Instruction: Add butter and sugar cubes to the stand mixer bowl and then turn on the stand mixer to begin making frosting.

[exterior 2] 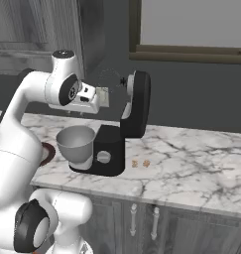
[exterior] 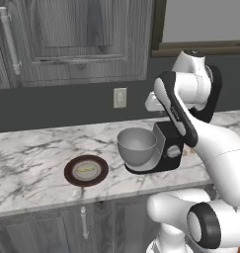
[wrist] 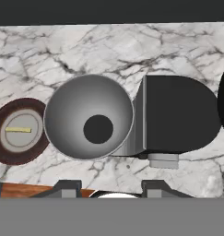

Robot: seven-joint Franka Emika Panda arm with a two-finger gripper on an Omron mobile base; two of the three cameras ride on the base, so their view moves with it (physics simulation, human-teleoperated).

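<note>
Gripper [wrist: 111,186] open, empty, hovering above bowl [wrist: 88,116]. Butter [wrist: 18,130] on plate [wrist: 3,146], 9 o'clock of bowl. Likely soft, slick, light: pinch long sides gently. Sugar cubes [exterior 2: 140,163] beside mixer [exterior 2: 117,134].

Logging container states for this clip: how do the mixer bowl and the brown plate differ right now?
The stand mixer bowl is deep, grey metal and empty; the plate is shallow, dark brown with a grey centre, and holds the butter. The bowl sits on the stand mixer base; the plate lies directly on the counter. Both are round.
</note>
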